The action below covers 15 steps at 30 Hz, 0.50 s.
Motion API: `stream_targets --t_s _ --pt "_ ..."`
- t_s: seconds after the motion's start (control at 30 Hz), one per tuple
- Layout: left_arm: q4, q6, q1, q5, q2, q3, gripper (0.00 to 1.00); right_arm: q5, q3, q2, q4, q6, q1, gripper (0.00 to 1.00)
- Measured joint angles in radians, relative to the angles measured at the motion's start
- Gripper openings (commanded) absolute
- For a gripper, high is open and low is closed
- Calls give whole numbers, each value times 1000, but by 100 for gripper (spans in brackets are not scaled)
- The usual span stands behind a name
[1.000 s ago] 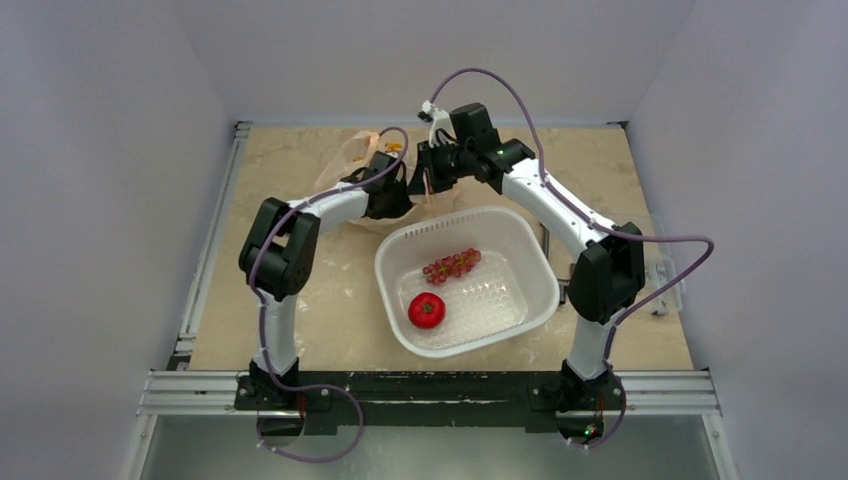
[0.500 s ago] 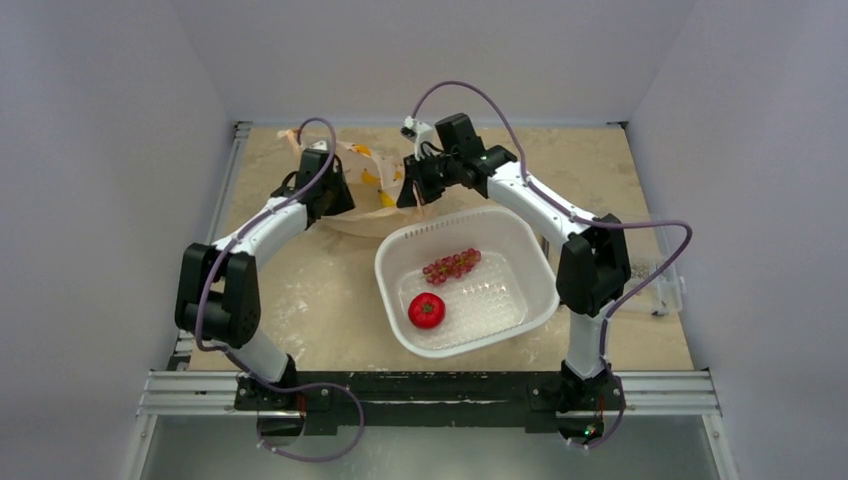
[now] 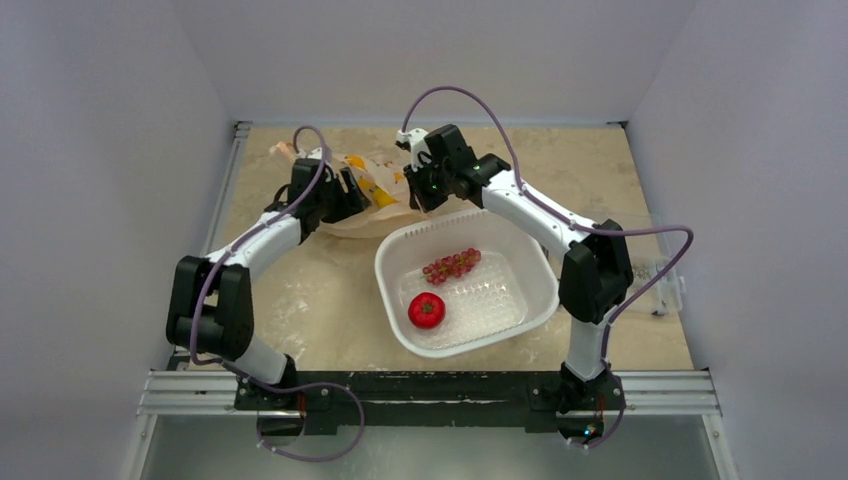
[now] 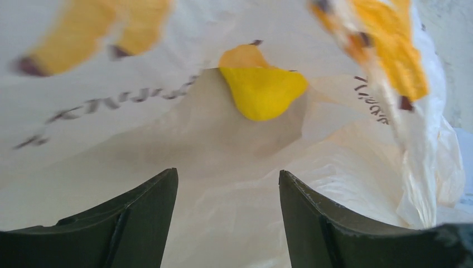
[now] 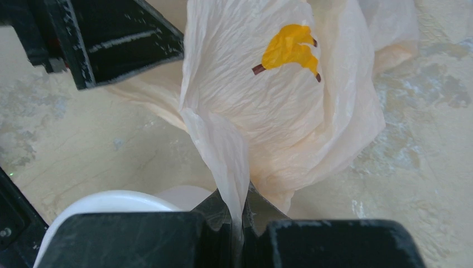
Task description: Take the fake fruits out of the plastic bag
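Observation:
The peach-beige plastic bag (image 3: 375,195) with yellow prints lies behind the white basin. My right gripper (image 3: 420,187) is shut on a pinched fold of the bag (image 5: 223,139), as the right wrist view (image 5: 241,196) shows. My left gripper (image 3: 347,192) is open at the bag's left side; in the left wrist view (image 4: 227,174) its fingers (image 4: 150,212) straddle bag film (image 4: 234,145). A yellow patch (image 4: 262,92) shows there; I cannot tell print from fruit. The red tomato (image 3: 427,310) and the grapes (image 3: 452,265) lie in the basin. The lemon-like and dark purple fruits are hidden.
The white perforated basin (image 3: 530,255) stands right of centre; its rim (image 5: 106,200) shows just below the right gripper. The left gripper's black body (image 5: 111,39) is close on the bag's other side. A small clear holder (image 3: 665,283) sits at the table's right edge.
My left arm has swung out to the left and its gripper has come round to the bag's left side. My right gripper has come down, the bag still pinched in it.

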Motion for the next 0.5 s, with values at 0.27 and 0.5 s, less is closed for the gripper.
stream_targets --t_s 0.27,0.5 --pt "217 -102 -113 13 154 4 74 -3 23 -4 -28 1 -9 0" --pt "301 -106 -136 -59 259 49 76 -44 55 -4 -35 30 -10 0"
